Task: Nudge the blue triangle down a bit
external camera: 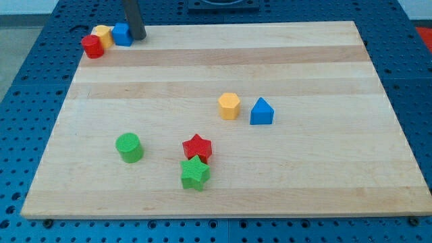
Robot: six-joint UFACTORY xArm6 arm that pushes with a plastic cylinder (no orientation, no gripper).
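The blue triangle (261, 112) lies right of the board's centre, with a yellow hexagon (229, 106) just to its left, a small gap between them. My tip (138, 37) is at the board's top left corner, touching or very near the right side of a blue cube (122, 34). The tip is far from the blue triangle, up and to the left of it.
A yellow block (102, 34) and a red cylinder (92, 46) sit left of the blue cube at the top left corner. A green cylinder (129, 147) lies at the lower left, and a red star (197, 148) and a green star (195, 173) lie in the lower middle. The wooden board (337, 169) sits on a blue perforated base.
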